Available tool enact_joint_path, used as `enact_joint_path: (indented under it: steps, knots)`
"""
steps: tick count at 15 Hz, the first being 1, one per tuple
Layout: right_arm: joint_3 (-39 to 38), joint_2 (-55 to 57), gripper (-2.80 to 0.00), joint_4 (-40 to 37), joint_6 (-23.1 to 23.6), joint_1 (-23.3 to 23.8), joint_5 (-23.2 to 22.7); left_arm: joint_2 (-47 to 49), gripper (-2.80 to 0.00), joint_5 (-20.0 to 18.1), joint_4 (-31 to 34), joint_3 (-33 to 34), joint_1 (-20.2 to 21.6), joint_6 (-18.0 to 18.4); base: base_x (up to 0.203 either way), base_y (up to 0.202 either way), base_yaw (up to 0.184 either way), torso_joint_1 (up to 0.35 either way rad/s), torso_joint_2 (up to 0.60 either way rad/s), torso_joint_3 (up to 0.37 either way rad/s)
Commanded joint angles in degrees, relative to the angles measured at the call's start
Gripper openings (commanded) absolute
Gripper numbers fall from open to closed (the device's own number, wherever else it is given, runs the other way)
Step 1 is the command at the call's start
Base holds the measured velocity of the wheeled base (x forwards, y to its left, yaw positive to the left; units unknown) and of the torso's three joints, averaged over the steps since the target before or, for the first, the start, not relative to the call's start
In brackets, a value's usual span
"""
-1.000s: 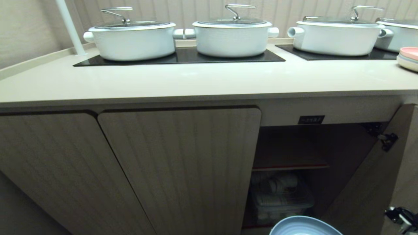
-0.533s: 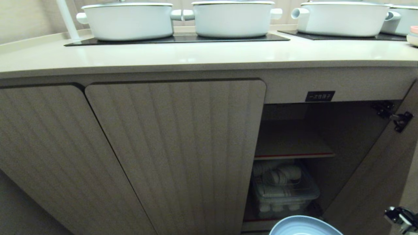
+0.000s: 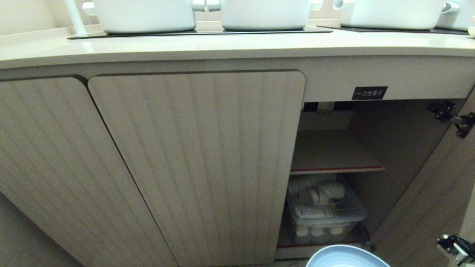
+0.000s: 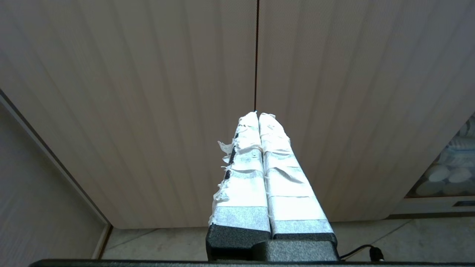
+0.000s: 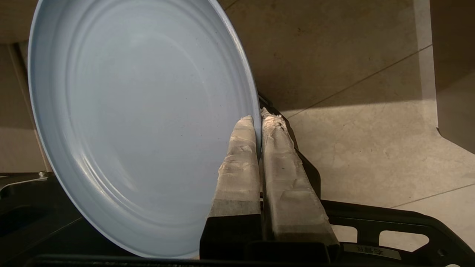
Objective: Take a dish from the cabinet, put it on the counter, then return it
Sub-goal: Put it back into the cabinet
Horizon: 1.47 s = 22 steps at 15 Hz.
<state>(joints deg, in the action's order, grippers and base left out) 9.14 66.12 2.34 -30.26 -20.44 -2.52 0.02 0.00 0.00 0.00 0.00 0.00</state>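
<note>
Right gripper [image 5: 259, 118] pinches only the dish [image 5: 141, 122] rim; a knock against the open cabinet [image 3: 415, 207] door could tip it loose

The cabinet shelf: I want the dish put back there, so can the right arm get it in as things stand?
Probably yes: the cabinet door on that side stands open, the shelf looks bare, and the right end effector grips the dish by its rim.
</note>
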Motion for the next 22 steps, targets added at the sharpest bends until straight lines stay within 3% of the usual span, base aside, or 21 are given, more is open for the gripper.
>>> enact_joint_path:
  steps: [1,22]
  knots:
    - [0.1,0.1,-2.8,0.0,-0.2,0.0,0.0,0.0,-2.8,0.0,0.0,0.0,0.0,0.0,0.0,0.0,0.0,0.0,0.0,0.0]
    - [0.8,-0.3,-2.8,0.1,-0.2,0.0,0.0,0.0,-2.8,0.0,0.0,0.0,0.0,0.0,0.0,0.0,0.0,0.0,0.0,0.0]
